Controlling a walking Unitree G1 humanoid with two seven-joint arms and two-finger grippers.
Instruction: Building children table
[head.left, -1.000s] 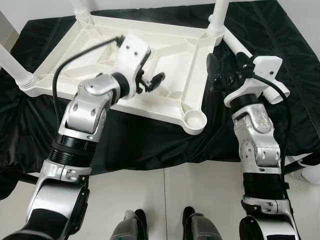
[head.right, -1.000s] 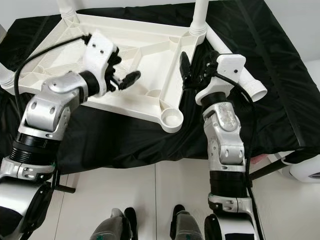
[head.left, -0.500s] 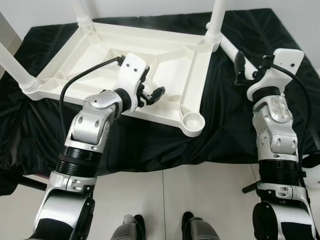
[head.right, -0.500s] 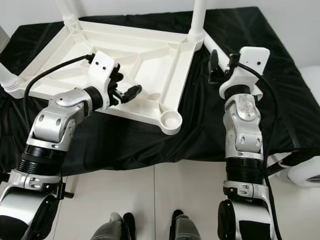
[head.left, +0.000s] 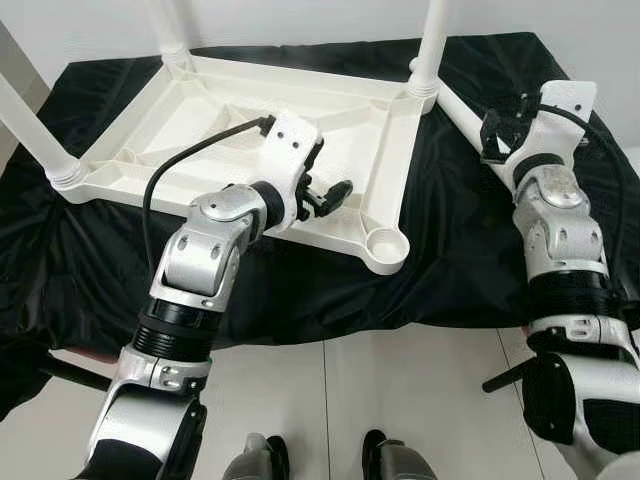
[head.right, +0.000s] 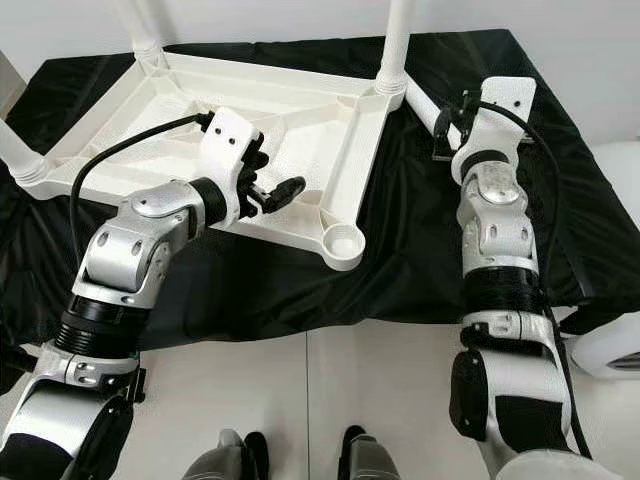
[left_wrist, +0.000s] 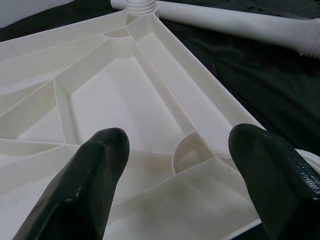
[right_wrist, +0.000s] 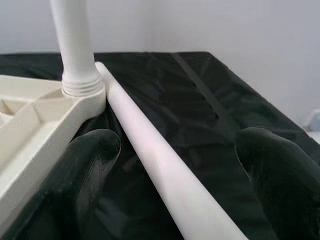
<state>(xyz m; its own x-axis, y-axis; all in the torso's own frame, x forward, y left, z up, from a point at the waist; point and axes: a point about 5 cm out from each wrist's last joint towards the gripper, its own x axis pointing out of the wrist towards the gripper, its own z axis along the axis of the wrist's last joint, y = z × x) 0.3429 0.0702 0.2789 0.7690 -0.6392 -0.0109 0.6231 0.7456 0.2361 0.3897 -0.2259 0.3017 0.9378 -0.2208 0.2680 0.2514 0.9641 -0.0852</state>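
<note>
One white plastic table top (head.left: 250, 110) is seen lying upside down on a black cloth (head.left: 470, 240), its ribbed underside turned upward. Three legs are counted standing upright in its corner sockets: one at the far left corner (head.left: 165, 22), one at the far right corner (head.left: 432, 40) and one at the near left corner (head.left: 30, 130). One empty socket (head.left: 386, 243) is left at the near right corner. A fourth loose leg (right_wrist: 150, 150) is laid flat on the cloth just beside the top's right edge, running away from the far right corner.

The left gripper (left_wrist: 175, 165) is held over the underside near the empty socket, its two fingers spread wide with nothing between them. The right gripper (right_wrist: 175, 165) is poised above the loose leg, its fingers also wide apart, one on each side of the leg; whether the leg is touched cannot be told. A light tiled floor (head.left: 400, 400) is seen in front of the cloth, with the robot's feet (head.right: 290, 450) at the lower edge.
</note>
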